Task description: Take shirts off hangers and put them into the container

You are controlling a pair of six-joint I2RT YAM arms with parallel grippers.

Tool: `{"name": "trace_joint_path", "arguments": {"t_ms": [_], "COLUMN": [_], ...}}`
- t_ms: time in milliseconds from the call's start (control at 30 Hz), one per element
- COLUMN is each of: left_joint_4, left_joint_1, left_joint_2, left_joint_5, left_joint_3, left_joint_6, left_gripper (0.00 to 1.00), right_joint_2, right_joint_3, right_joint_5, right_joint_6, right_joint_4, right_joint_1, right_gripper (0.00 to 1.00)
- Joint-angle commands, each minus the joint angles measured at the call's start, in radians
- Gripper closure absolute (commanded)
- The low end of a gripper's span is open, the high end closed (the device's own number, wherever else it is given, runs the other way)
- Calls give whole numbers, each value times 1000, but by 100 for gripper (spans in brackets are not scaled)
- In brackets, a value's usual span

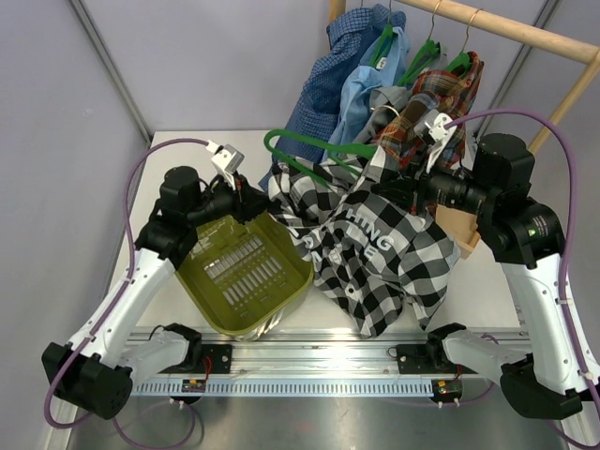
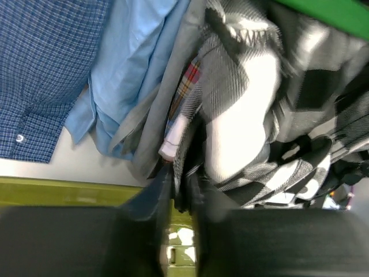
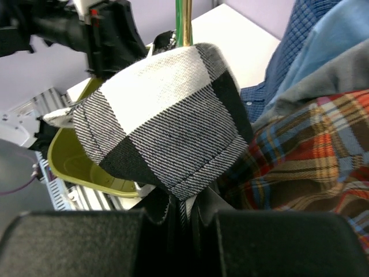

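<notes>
The black-and-white check shirt point(image 1: 375, 248) hangs spread between my two grippers over the table, its lower part draped down by the olive-green container point(image 1: 246, 272). A green hanger point(image 1: 300, 148) is still in its collar end. My left gripper point(image 1: 255, 202) is at the shirt's left edge, above the container's far rim. In the left wrist view, dark check fabric point(image 2: 242, 115) sits in the narrow gap at the left gripper point(image 2: 183, 190). My right gripper point(image 3: 193, 210) is shut on a fold of the check shirt point(image 3: 167, 109), with the hanger point(image 3: 183, 20) behind it.
Dark blue point(image 1: 328, 84), light blue point(image 1: 370, 80), grey point(image 1: 384, 98) and plaid point(image 1: 436, 103) shirts hang on green hangers from a wooden rail point(image 1: 506, 28) at the back right. A small wooden box point(image 1: 459, 230) stands under my right arm. The container's slotted floor is bare.
</notes>
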Motion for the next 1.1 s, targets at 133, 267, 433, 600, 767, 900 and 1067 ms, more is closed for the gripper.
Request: {"name": "trace_joint_path", "arguments": {"t_ms": [133,267,433,600,767,900,1067], "left_joint_4": [-70,-165,-291,-304,-391,-394,-426], "left_joint_1": [26,26,23,-72,-305,-366,-415], "left_joint_2": [-214,-276,-212,-123,10,81,155], "left_joint_5": [-135,-171,54,112,-11,-107,-198], "left_joint_3": [60,140,258,303,370,401,454], "left_joint_6": [226,399,521,562,653,696,747], "left_gripper": [18,1,1,1,6,9,50], "right_joint_2": [4,69,115,184,230,230,208], "right_joint_3": [73,134,162,243,297,288,251], "right_joint_5": [130,-32,-127,-203,-249,-249,-253], "right_joint_6": [-226,-483,-813,-1026,-1072,-1104,-1109], "right_joint_4": [40,-163,-378,-571,-636,-673,-674], "right_joint_1": [-13,-15,-15,-13,10,42,54], "right_gripper": [100,100,100,100,100,100,100]}}
